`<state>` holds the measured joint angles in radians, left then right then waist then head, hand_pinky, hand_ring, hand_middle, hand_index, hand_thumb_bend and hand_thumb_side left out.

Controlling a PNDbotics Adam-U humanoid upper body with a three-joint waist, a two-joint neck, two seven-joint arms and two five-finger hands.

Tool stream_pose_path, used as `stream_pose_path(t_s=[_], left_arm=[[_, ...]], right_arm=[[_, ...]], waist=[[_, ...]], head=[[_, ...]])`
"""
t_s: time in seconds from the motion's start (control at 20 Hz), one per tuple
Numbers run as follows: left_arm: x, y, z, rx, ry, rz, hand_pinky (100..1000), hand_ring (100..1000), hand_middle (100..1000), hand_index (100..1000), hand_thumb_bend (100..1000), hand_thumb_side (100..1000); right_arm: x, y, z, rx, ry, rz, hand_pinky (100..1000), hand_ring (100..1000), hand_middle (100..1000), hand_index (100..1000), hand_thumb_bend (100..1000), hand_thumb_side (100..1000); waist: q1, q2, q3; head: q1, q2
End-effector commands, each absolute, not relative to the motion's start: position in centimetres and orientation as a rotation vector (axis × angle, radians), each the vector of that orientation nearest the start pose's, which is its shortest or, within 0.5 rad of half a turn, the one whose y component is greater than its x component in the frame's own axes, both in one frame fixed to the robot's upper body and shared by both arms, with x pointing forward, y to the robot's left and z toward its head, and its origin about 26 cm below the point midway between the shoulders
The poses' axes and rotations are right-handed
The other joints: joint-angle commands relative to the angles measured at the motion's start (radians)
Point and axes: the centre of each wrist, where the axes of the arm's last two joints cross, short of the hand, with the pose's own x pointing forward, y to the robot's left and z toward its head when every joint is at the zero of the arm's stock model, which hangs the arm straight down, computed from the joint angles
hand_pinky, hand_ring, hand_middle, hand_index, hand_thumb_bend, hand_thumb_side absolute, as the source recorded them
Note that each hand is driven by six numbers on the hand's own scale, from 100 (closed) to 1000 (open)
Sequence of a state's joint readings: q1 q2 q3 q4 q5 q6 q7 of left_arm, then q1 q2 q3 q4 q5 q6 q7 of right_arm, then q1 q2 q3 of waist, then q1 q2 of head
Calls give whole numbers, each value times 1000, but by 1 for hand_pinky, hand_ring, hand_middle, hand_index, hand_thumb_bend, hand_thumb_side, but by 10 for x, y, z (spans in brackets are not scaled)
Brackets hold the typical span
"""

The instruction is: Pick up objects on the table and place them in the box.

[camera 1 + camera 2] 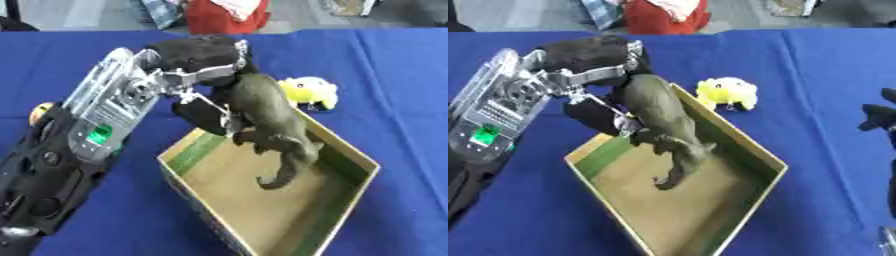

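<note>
Left eye view. Your left hand (pixel 206 65) is curled round the olive-green plastic elephant figure (pixel 271 125), fingers clamped on its rear half. The figure hangs over the far corner of the open tan cardboard box with the green inner band (pixel 354 175), trunk tip low inside and near the floor; whether it touches, you cannot tell. Long axis runs from the hand at the far left down toward the box's middle, head and trunk leading, rump in the grip. To finish this placement well, I judge you should lower the hand a little more so the body clears the far rim, turn the long axis along the box's length, then open the fingers only once the legs are below the rim. A small yellow soft toy (pixel 310 91) sits on the blue tablecloth (pixel 394 75) just beyond the box's far right side, probably next to go in.

Right eye view. Same grip, same tilt; the trunk curls toward the box's left wall. Your right hand (pixel 879 117) shows at the right edge, dark, over the cloth, well apart from the box; whether its fingers are apart or together cannot be told.
</note>
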<state>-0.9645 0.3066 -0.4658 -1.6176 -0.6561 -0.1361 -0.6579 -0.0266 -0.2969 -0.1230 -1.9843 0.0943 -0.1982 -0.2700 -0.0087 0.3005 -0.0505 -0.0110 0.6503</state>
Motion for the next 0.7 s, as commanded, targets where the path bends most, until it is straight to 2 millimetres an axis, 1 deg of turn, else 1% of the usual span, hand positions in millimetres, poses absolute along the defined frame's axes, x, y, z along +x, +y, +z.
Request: stream_pose_path(t_s=[0.05, 0.15, 0.2, 0.25, 0.45, 0.6, 0.65, 0.7], left_arm=[[365, 83, 281, -620, 2301, 2461, 415, 294, 162, 199, 100, 347], [370, 79, 274, -638, 2302, 2468, 414, 294, 159, 199, 100, 345], [372, 77, 270, -647, 2308, 2471, 412, 294, 158, 199, 100, 320], [374, 76, 266, -657, 2312, 2473, 412, 294, 158, 199, 100, 345], [381, 69, 250, -697, 2290, 2491, 397, 295, 157, 208, 100, 337], [385, 64, 239, -724, 2241, 2520, 413, 322, 179, 266, 100, 314], [386, 62, 236, -734, 2216, 2535, 415, 325, 182, 272, 100, 312], [387, 62, 233, -751, 2184, 2552, 432, 347, 205, 313, 100, 304]], right_arm=[[264, -315, 139, -547, -2267, 47, 793, 751, 432, 825, 100, 1000], [264, -314, 139, -544, -2264, 47, 793, 751, 432, 826, 100, 1000], [264, -314, 138, -543, -2263, 46, 793, 751, 432, 826, 100, 1000], [264, -313, 138, -543, -2263, 46, 793, 751, 432, 826, 100, 1000], [264, -313, 138, -543, -2260, 44, 793, 751, 432, 826, 100, 1000], [265, -312, 138, -542, -2259, 45, 793, 751, 431, 826, 100, 1000], [265, -312, 138, -542, -2259, 45, 793, 751, 431, 826, 100, 1000], [265, -312, 138, -542, -2259, 45, 793, 751, 431, 826, 100, 1000]], waist=[[-2, -13, -3], [-2, -12, -3], [-1, -11, -3], [-1, -11, -3], [1, -9, -3], [2, -7, -3], [2, -6, -3], [2, -6, -3]], head=[[-1, 3], [-1, 3], [-1, 2], [-1, 1], [-2, 1], [-4, 1], [-4, 2], [-5, 2]])
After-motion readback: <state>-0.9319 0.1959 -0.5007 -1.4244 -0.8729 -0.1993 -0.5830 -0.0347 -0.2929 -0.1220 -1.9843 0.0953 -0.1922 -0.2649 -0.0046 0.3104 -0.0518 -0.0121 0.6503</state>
